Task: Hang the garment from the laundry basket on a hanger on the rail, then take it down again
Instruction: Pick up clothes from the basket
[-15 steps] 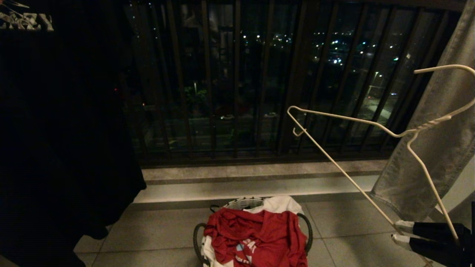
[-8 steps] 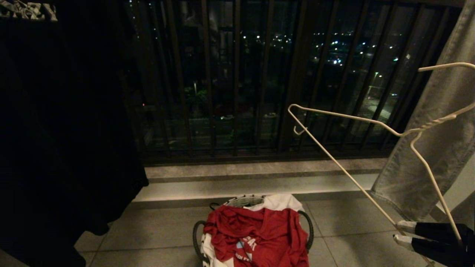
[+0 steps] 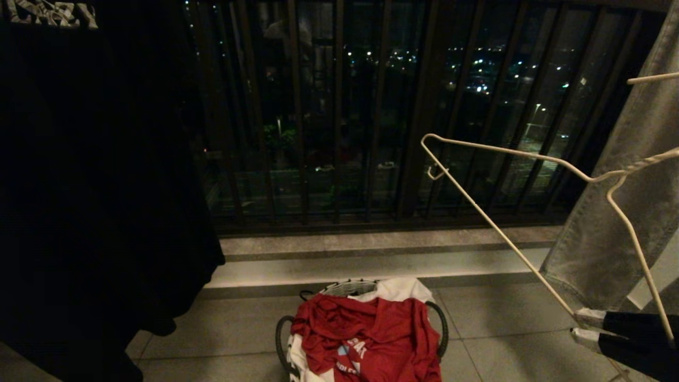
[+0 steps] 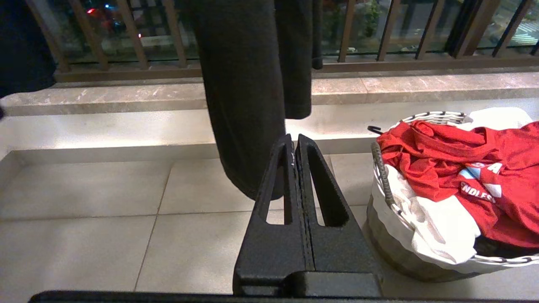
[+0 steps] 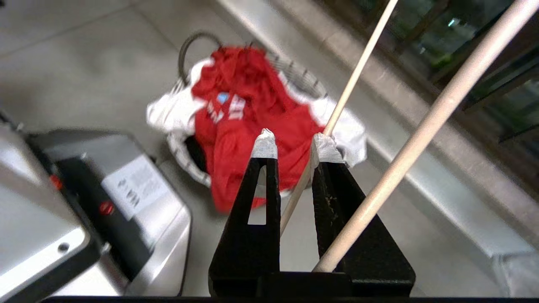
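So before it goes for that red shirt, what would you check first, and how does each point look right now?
1. Hanger held by right pincer: ok, a wire runs between its fingers.
2. Red shirt on top in the basket: ok.
3. Left pincer free: ok, shut on nothing.
4. Left pincer open for grabbing: not ok.
5. Hanger clear of the grey cloth: cannot tell.

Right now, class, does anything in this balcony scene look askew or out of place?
Yes: the white hanger sits tilted in the right gripper, off any rail, and the red T-shirt lies crumpled, spilling over the basket rim.
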Robot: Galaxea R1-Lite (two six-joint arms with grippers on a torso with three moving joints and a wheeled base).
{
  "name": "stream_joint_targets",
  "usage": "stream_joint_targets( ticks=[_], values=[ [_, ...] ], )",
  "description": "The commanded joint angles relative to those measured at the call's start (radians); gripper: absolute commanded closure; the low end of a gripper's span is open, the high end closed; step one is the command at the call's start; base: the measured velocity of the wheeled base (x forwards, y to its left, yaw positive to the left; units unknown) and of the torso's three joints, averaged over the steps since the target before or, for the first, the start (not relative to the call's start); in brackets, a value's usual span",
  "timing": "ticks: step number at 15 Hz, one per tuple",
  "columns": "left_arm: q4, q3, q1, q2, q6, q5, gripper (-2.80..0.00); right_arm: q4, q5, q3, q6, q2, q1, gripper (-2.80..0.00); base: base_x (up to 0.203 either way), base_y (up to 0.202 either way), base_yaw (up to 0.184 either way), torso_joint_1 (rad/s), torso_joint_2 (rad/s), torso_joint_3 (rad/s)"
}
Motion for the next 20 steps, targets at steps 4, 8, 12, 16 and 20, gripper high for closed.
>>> stream_joint_targets(
  ticks=[4,8,12,16,20],
  values=[
    [0.000,0.000,0.000,-0.001,0.000,0.000,0.00,-0.026,0.012,-0.009,-0.004,0.041,0.000,0.00,0.000,0.000,0.000,0.000,0.00,0.000],
    [0.000,0.000,0.000,-0.001,0.000,0.000,0.00,-0.058,0.005,-0.015,-0.051,0.079,0.000,0.00,0.000,0.000,0.000,0.000,0.00,0.000],
    [0.000,0.000,0.000,-0.001,0.000,0.000,0.00,-0.093,0.003,-0.045,-0.057,0.135,0.000,0.00,0.000,0.000,0.000,0.000,0.00,0.000],
    [0.000,0.000,0.000,-0.001,0.000,0.000,0.00,-0.138,0.007,-0.052,-0.049,0.200,0.000,0.00,0.000,0.000,0.000,0.000,0.00,0.000],
    [0.000,0.000,0.000,-0.001,0.000,0.000,0.00,-0.181,0.011,-0.073,-0.038,0.210,0.000,0.00,0.000,0.000,0.000,0.000,0.00,0.000]
  ],
)
